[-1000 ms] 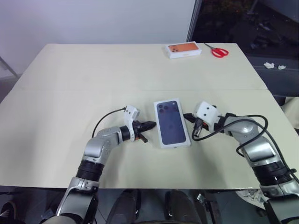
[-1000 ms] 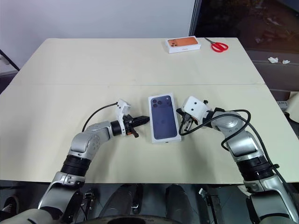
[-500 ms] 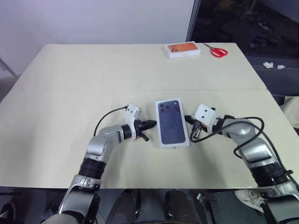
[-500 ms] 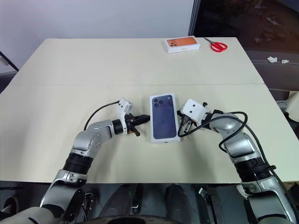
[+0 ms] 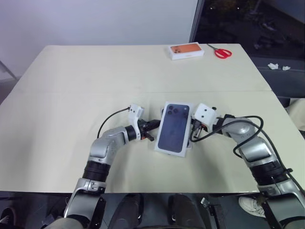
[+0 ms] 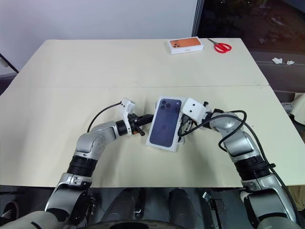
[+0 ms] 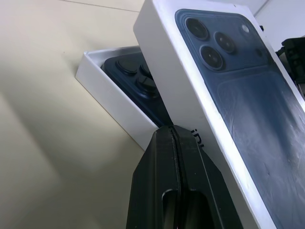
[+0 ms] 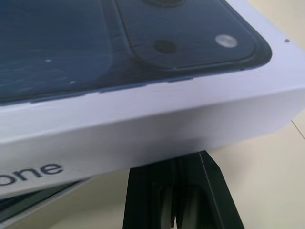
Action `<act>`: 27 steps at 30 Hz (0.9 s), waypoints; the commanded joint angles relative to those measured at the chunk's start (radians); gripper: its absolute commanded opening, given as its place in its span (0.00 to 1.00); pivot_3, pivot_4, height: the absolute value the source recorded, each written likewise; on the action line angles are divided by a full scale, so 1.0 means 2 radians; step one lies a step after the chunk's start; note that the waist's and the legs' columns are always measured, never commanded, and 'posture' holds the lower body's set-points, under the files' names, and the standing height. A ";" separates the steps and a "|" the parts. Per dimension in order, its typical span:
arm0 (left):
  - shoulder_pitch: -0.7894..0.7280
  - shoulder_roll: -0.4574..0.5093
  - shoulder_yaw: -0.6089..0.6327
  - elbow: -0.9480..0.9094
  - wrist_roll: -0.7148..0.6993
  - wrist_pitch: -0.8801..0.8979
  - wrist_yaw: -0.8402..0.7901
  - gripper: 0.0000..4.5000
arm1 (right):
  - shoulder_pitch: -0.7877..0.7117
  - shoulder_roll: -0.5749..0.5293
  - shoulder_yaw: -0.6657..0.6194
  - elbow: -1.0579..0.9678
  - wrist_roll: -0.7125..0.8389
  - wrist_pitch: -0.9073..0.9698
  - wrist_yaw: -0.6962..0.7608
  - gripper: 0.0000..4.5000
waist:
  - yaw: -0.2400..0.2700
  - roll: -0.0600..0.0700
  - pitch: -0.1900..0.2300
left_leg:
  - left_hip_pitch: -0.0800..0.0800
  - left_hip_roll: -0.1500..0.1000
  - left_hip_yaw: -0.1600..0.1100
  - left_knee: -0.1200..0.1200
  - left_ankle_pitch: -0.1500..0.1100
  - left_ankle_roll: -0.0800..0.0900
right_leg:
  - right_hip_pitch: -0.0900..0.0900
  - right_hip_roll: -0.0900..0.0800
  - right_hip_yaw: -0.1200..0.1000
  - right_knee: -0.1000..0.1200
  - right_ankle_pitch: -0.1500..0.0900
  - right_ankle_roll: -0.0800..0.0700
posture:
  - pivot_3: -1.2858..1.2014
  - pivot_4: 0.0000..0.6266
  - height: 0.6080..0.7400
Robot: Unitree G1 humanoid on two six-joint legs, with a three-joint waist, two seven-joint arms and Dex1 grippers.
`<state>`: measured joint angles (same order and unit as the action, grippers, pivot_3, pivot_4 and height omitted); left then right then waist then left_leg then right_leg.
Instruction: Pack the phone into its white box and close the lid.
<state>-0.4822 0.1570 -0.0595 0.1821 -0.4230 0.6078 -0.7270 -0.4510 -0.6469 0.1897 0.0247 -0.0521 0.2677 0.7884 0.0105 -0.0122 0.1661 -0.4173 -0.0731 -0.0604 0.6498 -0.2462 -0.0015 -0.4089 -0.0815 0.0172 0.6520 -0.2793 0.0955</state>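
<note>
The lid (image 5: pixel 172 127), white with a dark blue phone printed on top, sits raised and skewed between my two grippers. Under it, in the left wrist view, lies the white box (image 7: pixel 114 107) with the dark navy phone (image 7: pixel 138 81) inside, its camera cluster showing. The lid (image 7: pixel 228 95) covers most of the box and leaves that corner bare. My left gripper (image 5: pixel 153 125) is shut, its tip against the lid's left side. My right gripper (image 5: pixel 192 136) is shut too, low beside the lid's right wall (image 8: pixel 143 119).
A white box with an orange top (image 5: pixel 186 50) and red-handled scissors (image 5: pixel 221 52) lie at the table's far right edge. Bare cream tabletop (image 5: pixel 71 95) spreads to the left and behind the lid.
The lid lay flat and straight before; now it is lifted and turned, its near end swung to the left. Both grippers have closed in against its sides.
</note>
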 commanded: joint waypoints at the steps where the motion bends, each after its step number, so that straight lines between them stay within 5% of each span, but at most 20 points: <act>1: 0.004 0.003 0.003 -0.028 -0.007 0.000 -0.001 0.00 | -0.017 0.004 -0.002 0.013 -0.017 -0.007 -0.017 0.01 | 0.000 0.000 0.000 | 0.000 0.000 0.000 0.000 0.000 0.000 | 0.000 0.000 0.000 0.000 0.000 0.000 | 0.52 0.24 1.00; 12: 0.022 0.012 0.017 -0.065 -0.018 0.013 0.011 0.00 | -0.072 0.000 -0.001 0.057 -0.066 0.004 -0.054 0.01 | -0.001 0.000 0.000 | 0.000 0.000 0.000 0.000 0.000 0.000 | 0.000 0.000 0.000 0.000 0.000 0.000 | 0.52 0.24 1.00; 18: 0.034 0.018 0.019 -0.085 -0.026 0.021 0.017 0.00 | -0.045 -0.026 -0.047 0.039 -0.011 0.027 -0.003 0.01 | 0.001 0.000 0.000 | 0.000 0.000 0.000 0.000 0.000 0.000 | 0.000 0.000 0.000 0.000 0.000 0.000 | 0.52 0.24 1.00; 27: 0.041 0.016 0.016 -0.105 -0.036 0.034 0.017 0.00 | 0.020 -0.049 -0.061 -0.115 0.079 0.146 0.069 0.01 | -0.003 0.000 0.000 | 0.000 0.000 0.000 0.000 -0.001 0.001 | 0.000 0.000 0.000 0.000 0.000 0.000 | 0.52 0.24 1.00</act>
<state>-0.3969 0.1900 -0.0264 0.0106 -0.4722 0.6737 -0.6886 -0.4059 -0.7354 0.0901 -0.1402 0.0760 0.5328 0.9201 0.0037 -0.0121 0.1660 -0.4161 -0.0722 -0.0602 0.6492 -0.2473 0.0002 -0.4088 -0.0814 0.0181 0.6531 -0.2793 0.0955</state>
